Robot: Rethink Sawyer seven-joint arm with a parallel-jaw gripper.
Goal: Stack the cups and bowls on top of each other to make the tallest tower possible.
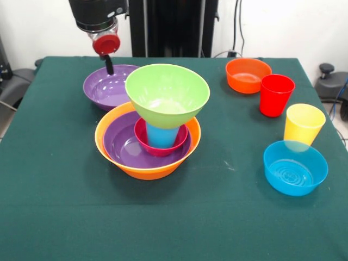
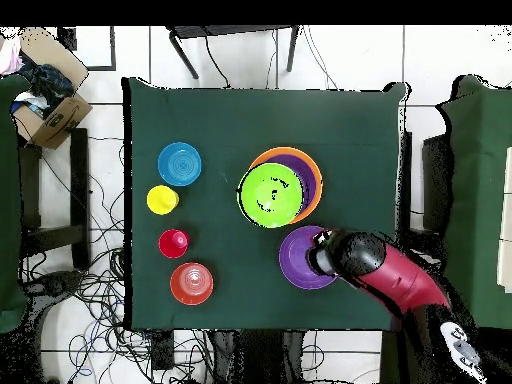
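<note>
Seven glossy plastic bowls, three tapered cups — four pieces nested beneath the lime green bowl (image 1: 167, 93). Hand (image 1: 109, 64) hovers over the loose purple bowl (image 1: 106, 87); its grip seemingly unreadable.

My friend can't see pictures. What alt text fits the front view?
A lime green bowl sits on a blue cup inside nested bowls; the gripper hangs over a purple bowl behind.

Seven bowls (image 1: 295, 167), three cups (image 1: 275, 95), one gripper (image 1: 109, 64).
</note>
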